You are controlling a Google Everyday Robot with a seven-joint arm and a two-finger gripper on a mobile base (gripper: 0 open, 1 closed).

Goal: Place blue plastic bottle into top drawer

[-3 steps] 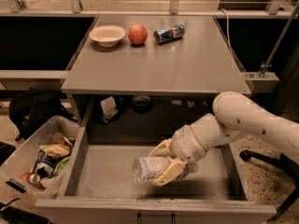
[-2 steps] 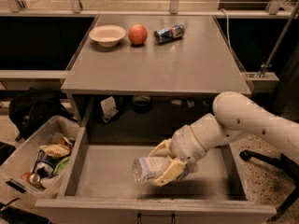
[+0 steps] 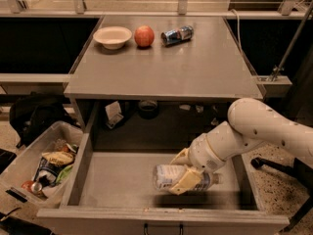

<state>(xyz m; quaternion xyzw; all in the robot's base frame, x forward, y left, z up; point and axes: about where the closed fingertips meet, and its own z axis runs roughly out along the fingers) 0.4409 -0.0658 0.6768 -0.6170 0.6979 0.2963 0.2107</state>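
Note:
The blue plastic bottle [image 3: 171, 176], clear with a pale label, lies on its side inside the open top drawer [image 3: 115, 180], toward the right half, cap pointing right. My gripper [image 3: 182, 171] reaches down into the drawer from the right on a white arm. Its yellowish fingers [image 3: 185, 181] sit on both sides of the bottle's middle and are shut on it. The bottle is at or just above the drawer's flat bottom; I cannot tell if it touches.
On the table top stand a white bowl [image 3: 112, 36], a red apple [image 3: 144, 36] and a blue soda can [image 3: 177, 35] lying on its side. A clear bin of trash [image 3: 41, 163] stands left of the drawer. A black bag [image 3: 34, 114] lies on the floor behind it.

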